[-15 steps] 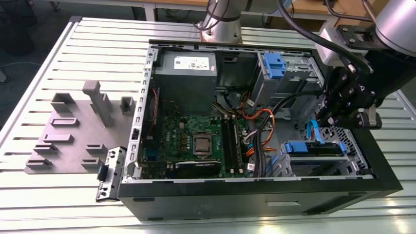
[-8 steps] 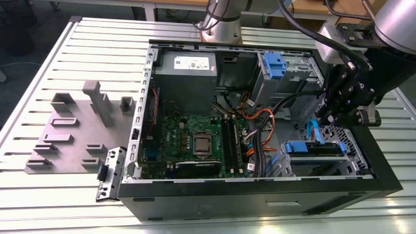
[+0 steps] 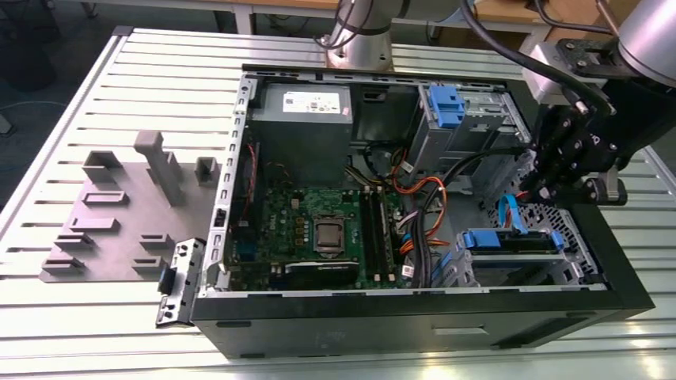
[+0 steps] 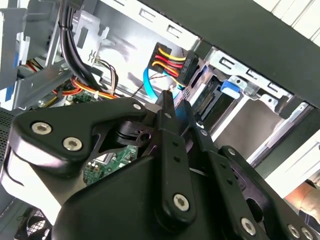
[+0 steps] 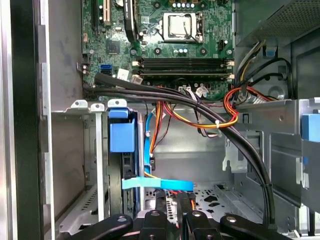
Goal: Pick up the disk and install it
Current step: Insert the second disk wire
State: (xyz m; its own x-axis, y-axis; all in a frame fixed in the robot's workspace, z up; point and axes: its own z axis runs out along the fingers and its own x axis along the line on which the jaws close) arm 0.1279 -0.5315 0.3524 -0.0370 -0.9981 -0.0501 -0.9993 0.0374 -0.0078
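Seemingly seated: disk (image 5: pixel 122 137) in bay at case's (image 3: pixel 423 313) near right; gripper (image 4: pixel 172 107) above, fingers (image 4: pixel 166 100) narrow, holding nothing.

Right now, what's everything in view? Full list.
table: 1, silver, slatted, under everything
computer case: 1, black, open, on the table
fixture plate: 1, grey with blocks, on the exterior view's left of the case
power supply: 1, grey box, inside the case
motherboard: 1, green, inside the case
disk: 1, blue carrier, in the drive cage under the pincer
second caddy: 1, blue tab, in a grey metal cage
wire bundle: several, orange, red, yellow, black
flat cable: 1, light blue, by the disk
arm: 1, grey
pincer: 1, black, above the disk's cage
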